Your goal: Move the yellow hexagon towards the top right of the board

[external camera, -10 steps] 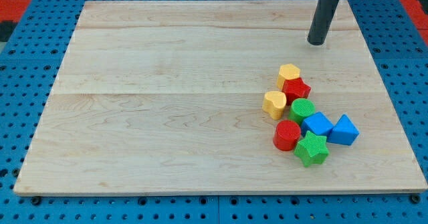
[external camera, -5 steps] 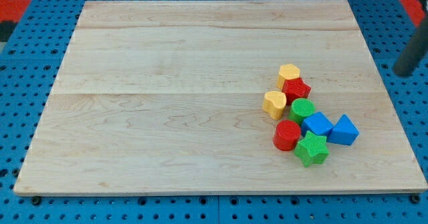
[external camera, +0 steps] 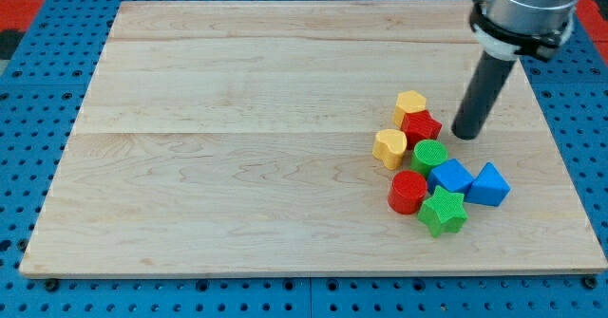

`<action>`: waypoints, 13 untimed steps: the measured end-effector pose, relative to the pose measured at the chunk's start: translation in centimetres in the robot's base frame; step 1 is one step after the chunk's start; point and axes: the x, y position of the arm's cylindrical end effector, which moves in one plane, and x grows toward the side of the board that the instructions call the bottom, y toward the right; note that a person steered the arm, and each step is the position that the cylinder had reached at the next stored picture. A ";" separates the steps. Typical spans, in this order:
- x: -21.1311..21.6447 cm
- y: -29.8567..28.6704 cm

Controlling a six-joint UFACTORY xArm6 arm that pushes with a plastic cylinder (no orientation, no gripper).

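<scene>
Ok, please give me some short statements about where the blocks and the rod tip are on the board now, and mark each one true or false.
1. My tip is to the view's right of the red star. True.
2. The yellow hexagon is the block of the cluster nearest the view's top. True.
3. My tip is touching the yellow hexagon. False: it stands apart from it, lower and to the view's right.
4. The green star lies at the view's top of the cluster. False: it is at the bottom, beside the red cylinder.
5. The yellow heart is the cluster's block farthest to the view's left. True.
6. There is only one blue block. False: two blue blocks lie side by side.
</scene>
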 end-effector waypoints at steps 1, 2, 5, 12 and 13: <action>0.3 -3.7; -1.2 -6.0; -7.1 -4.0; -6.8 -15.7; -9.3 -15.0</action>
